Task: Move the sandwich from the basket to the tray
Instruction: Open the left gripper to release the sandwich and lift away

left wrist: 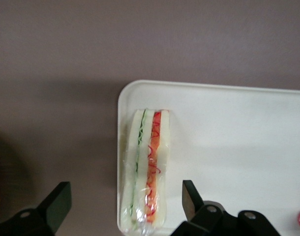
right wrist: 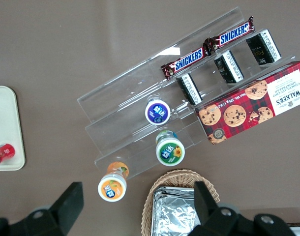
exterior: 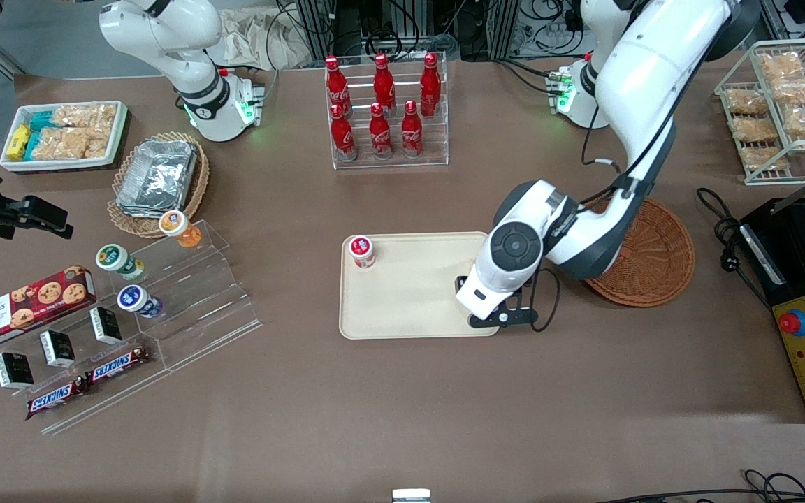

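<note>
Sandwich lies on tray, claw released above it.
Arm hides the sandwich in front view; wrapper unlabelled; basket partly covered.

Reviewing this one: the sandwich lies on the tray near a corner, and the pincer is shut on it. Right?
Not quite. The sandwich does lie on the tray near a corner, but the pincer is open: the left wrist view shows its fingers spread wide on either side of the sandwich, not touching it.
</note>
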### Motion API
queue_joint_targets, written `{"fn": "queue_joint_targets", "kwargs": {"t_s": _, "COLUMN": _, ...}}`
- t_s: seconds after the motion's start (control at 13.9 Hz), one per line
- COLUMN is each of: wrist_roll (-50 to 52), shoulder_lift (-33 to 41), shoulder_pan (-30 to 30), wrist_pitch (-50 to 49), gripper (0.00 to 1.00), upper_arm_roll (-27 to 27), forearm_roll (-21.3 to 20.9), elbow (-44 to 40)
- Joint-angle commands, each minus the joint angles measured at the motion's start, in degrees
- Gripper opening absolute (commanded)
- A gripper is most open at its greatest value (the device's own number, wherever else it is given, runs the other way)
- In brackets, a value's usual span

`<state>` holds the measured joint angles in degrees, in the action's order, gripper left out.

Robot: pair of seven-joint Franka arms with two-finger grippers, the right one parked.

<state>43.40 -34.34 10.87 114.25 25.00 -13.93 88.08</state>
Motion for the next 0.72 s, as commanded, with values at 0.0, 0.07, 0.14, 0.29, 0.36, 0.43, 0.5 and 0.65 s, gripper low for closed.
{"fn": "queue_joint_targets", "kwargs": {"t_s": 0.0, "wrist_roll": -0.33, "shoulder_lift": 6.29, "shoulder_pan": 0.20, "wrist_pitch": -1.83, "gripper": 1.00, "upper_arm_roll": -3.54, "forearm_roll": -0.49, "elbow": 1.04}}
{"fn": "queue_joint_targets", "kwargs": {"t_s": 0.07, "wrist_roll": -0.51, "shoulder_lift": 7.44, "shoulder_pan": 0.12, "wrist_pitch": -3.32, "gripper": 1.00, "upper_arm_roll": -4.08, "forearm_roll": -0.31, "elbow": 0.96}}
{"fn": "queue_joint_targets", "kwargs": {"t_s": 0.14, "wrist_roll": -1.20, "shoulder_lift": 8.67, "shoulder_pan": 0.12, "wrist_pitch": -4.72, "gripper": 1.00, "upper_arm_roll": -5.13, "forearm_roll": -0.22, "elbow": 0.78}}
{"fn": "queue_joint_targets", "kwargs": {"t_s": 0.29, "wrist_roll": -5.58, "shoulder_lift": 11.04, "shoulder_pan": 0.12, "wrist_pitch": -6.40, "gripper": 1.00, "upper_arm_roll": -7.85, "forearm_roll": 0.48, "elbow": 0.43}}
{"fn": "queue_joint_targets", "kwargs": {"t_s": 0.36, "wrist_roll": -7.43, "shoulder_lift": 11.66, "shoulder_pan": 0.12, "wrist_pitch": -7.28, "gripper": 1.00, "upper_arm_roll": -9.26, "forearm_roll": 1.00, "elbow": -0.09}}
{"fn": "queue_joint_targets", "kwargs": {"t_s": 0.43, "wrist_roll": -9.37, "shoulder_lift": 12.28, "shoulder_pan": 0.12, "wrist_pitch": -8.94, "gripper": 1.00, "upper_arm_roll": -10.92, "forearm_roll": 1.44, "elbow": -1.14}}
{"fn": "queue_joint_targets", "kwargs": {"t_s": 0.5, "wrist_roll": -12.34, "shoulder_lift": 12.37, "shoulder_pan": 0.12, "wrist_pitch": -10.87, "gripper": 1.00, "upper_arm_roll": -12.51, "forearm_roll": 1.45, "elbow": -2.11}}
{"fn": "queue_joint_targets", "kwargs": {"t_s": 0.65, "wrist_roll": -18.76, "shoulder_lift": 12.98, "shoulder_pan": 0.03, "wrist_pitch": -14.48, "gripper": 1.00, "upper_arm_roll": -15.58, "forearm_roll": 2.49, "elbow": -4.13}}
